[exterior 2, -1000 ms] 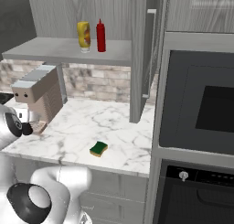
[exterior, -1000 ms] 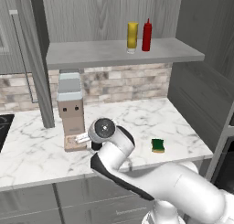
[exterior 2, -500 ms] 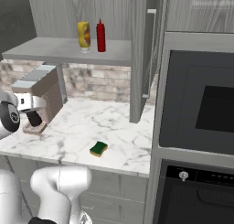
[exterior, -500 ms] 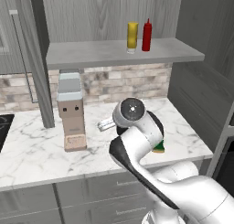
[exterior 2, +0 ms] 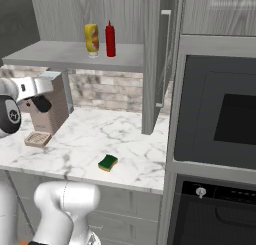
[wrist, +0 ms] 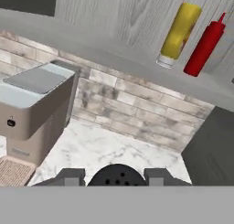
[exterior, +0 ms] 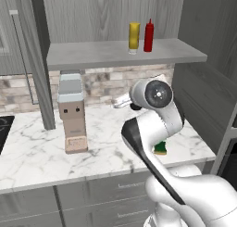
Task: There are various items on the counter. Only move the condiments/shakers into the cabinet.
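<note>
Fingers: your gripper (wrist: 114, 178) is clamped on the black shaker (wrist: 117, 176), one fingertip (wrist: 69, 177) on each side of its perforated top.
Counter: the marble counter (wrist: 114, 150) lies below and past the fingers.
Appliance: the beige appliance (wrist: 34, 109) stands left of the fingers.
Sponge: you see the sponge (exterior 2: 108, 163) on the counter, well apart from the gripper.
Shelf: the yellow bottle (wrist: 178, 34) and red bottle (wrist: 204, 45) stand side by side on the cabinet shelf (wrist: 128, 58), far beyond and above the fingers.

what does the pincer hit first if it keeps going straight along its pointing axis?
Probably the grey-beige brick backsplash under the flat light-grey shelf board. The pincer, shut on the short black shaker, aims there; depth is unclear.
</note>
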Available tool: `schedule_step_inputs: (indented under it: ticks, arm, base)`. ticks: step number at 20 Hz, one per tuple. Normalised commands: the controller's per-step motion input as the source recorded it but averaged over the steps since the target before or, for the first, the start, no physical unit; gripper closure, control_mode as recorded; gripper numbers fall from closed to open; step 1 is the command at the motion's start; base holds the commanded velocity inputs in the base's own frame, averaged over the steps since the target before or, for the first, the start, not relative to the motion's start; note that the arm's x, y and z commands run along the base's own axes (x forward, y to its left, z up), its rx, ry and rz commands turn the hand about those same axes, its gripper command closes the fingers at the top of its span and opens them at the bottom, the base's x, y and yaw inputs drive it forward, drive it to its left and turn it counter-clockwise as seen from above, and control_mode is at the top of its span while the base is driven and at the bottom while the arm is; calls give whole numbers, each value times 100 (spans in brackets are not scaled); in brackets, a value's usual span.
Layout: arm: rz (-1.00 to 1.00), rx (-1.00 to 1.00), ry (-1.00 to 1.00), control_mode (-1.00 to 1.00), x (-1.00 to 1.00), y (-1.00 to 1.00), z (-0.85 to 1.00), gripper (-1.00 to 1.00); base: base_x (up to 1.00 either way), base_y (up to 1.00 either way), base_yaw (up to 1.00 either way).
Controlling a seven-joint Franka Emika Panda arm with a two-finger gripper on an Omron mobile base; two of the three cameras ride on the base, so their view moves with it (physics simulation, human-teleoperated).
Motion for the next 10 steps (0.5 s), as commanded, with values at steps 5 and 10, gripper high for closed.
schedule_step_inputs:
  ticks: [5, 10]
  arm:
    - [4, 12, -19, -100, 0, -1, 79, 100]
    - [11, 39, 0, -100, 7, -21, 37, 100]
  base:
    - [0, 0, 0]
    - [0, 0, 0]
